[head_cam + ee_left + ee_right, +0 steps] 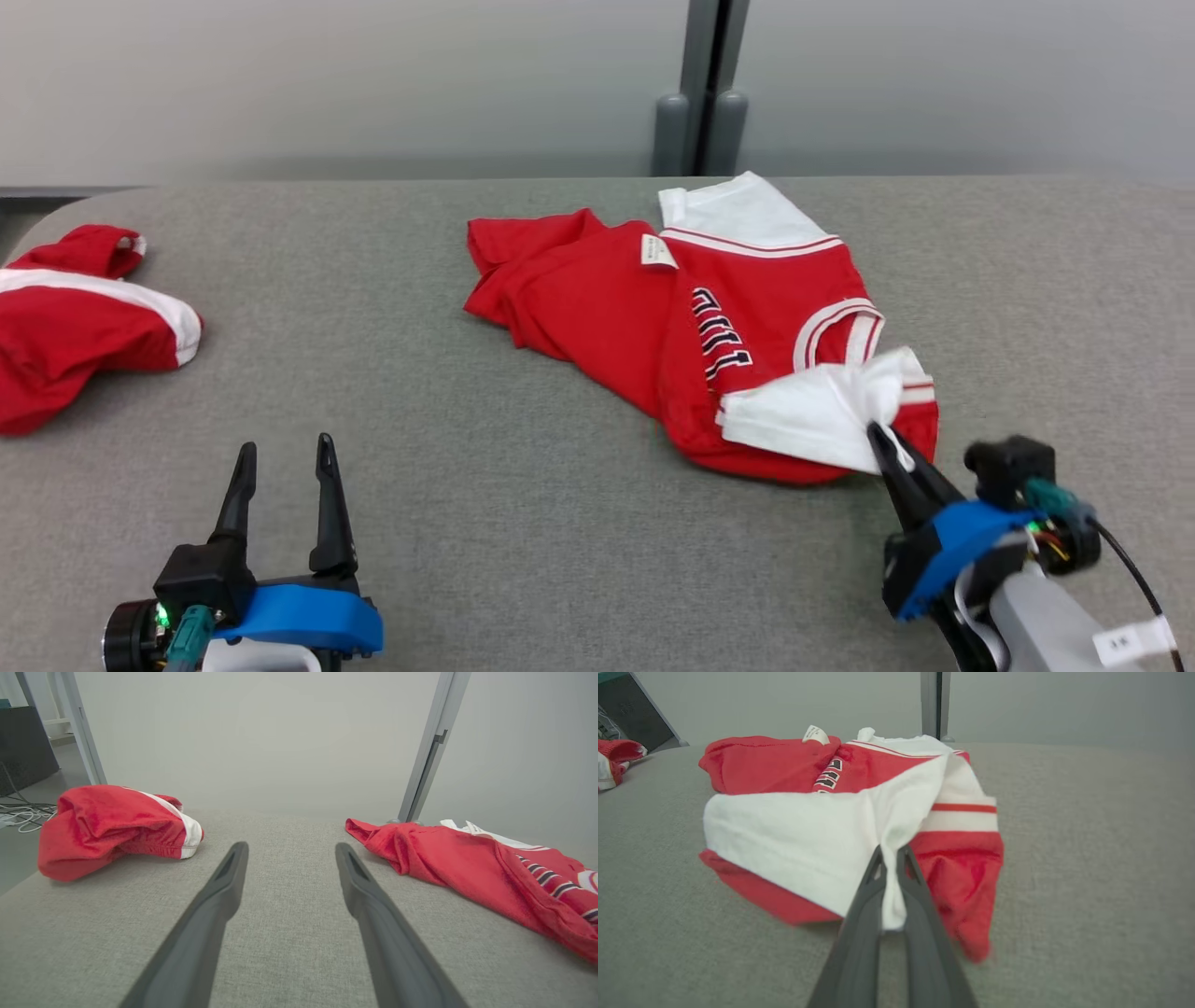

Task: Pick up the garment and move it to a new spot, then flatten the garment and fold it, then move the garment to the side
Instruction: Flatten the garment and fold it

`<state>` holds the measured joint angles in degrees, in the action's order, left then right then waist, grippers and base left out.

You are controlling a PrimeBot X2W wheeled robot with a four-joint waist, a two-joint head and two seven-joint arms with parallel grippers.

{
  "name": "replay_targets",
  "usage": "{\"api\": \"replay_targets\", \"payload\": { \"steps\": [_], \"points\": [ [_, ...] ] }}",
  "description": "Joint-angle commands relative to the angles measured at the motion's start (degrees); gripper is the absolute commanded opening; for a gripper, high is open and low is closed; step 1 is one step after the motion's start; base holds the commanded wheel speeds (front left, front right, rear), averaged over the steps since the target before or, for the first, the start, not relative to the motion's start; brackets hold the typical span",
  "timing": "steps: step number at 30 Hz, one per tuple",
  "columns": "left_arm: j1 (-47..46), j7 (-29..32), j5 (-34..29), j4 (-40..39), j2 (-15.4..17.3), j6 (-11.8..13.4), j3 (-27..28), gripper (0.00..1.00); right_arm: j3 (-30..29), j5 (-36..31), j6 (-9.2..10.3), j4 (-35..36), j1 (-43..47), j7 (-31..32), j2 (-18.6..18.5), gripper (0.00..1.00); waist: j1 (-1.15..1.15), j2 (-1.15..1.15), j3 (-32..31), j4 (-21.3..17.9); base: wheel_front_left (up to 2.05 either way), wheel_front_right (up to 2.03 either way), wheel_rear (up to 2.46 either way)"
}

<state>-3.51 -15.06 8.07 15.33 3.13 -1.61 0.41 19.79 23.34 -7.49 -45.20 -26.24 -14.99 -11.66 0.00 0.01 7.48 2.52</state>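
Right gripper (879, 434) pinches white sleeve (812, 415) of shirt (597, 299), lower right; moving fast, firm pinch. Left gripper (286, 446) wide, idle.

head camera overlooks the table (523, 523); both low wrist cameras share the garment (579, 299).

On table (467, 523): garment (597, 308) right of centre; second garment (75, 327) at left edge, well apart.

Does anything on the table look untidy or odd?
The red and white shirt lies crumpled, a white sleeve folded across it, pinched by the right gripper. Another red garment sits bunched at the left edge of the table.
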Motion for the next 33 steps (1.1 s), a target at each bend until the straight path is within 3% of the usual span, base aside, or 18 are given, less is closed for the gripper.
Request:
{"api": "replay_targets", "payload": {
  "steps": [1, 9, 14, 15, 16, 25, 29, 33],
  "points": [
    [0.56, -0.16, -0.32, 0.05, 0.01, -0.28, -0.17, 1.00, -1.12, -0.01, -0.01, 2.20, 3.93, -0.25, -1.01, 0.00, 0.00, -0.01, -1.52, -2.04, 0.00, 0.00, 0.00],
    [-0.14, -0.16, -0.62, 0.13, -0.05, -0.59, -0.31, 1.00, -8.59, -1.64, -0.01, 13.79, 22.85, 1.47, -2.74, 0.00, 0.00, -0.01, -0.88, -6.51, 0.00, 0.00, 0.00],
    [-0.87, -0.16, -0.69, 0.23, -0.06, -0.77, -0.18, 1.00, -13.44, -3.18, 0.00, 15.51, 29.38, 5.23, -2.81, 0.00, 0.00, -0.01, -0.30, -7.52, 0.00, 0.00, 0.00],
    [-1.01, -0.16, -0.74, 0.24, -0.06, -0.76, -0.13, 1.00, -14.41, -3.72, 0.01, 16.16, 29.85, 5.30, -2.78, 0.10, 0.00, -0.01, -0.18, -7.68, 0.00, 0.00, 0.00],
    [-1.14, -0.16, -0.78, 0.21, -0.09, -0.75, -0.08, 1.00, -15.26, -4.36, 0.01, 17.07, 30.17, 5.19, -2.67, 0.99, 0.00, -0.01, -0.08, -7.82, 0.00, 0.00, 0.00],
    [-1.02, -0.16, -0.93, 0.14, -0.09, -0.71, 0.23, 1.00, -20.43, -6.70, -0.01, 30.72, 27.74, 4.13, -2.43, 1.00, 0.00, -0.01, 0.06, -7.41, 0.00, 0.00, 0.00],
    [-1.12, -0.16, -0.95, 0.14, -0.10, -0.88, 0.52, 1.00, -18.41, -7.65, -0.01, 35.71, 23.13, 6.95, -2.53, 1.00, 0.00, -0.01, 0.46, -6.60, 0.00, 0.00, 0.00],
    [-2.03, -0.17, -0.98, -0.06, -0.15, -0.94, 0.47, 1.00, -12.82, -8.87, -0.01, 36.79, 14.56, 10.41, -3.20, 1.00, 0.00, -0.01, 1.60, -5.34, 0.00, 0.00, 0.00]
  ]
}}
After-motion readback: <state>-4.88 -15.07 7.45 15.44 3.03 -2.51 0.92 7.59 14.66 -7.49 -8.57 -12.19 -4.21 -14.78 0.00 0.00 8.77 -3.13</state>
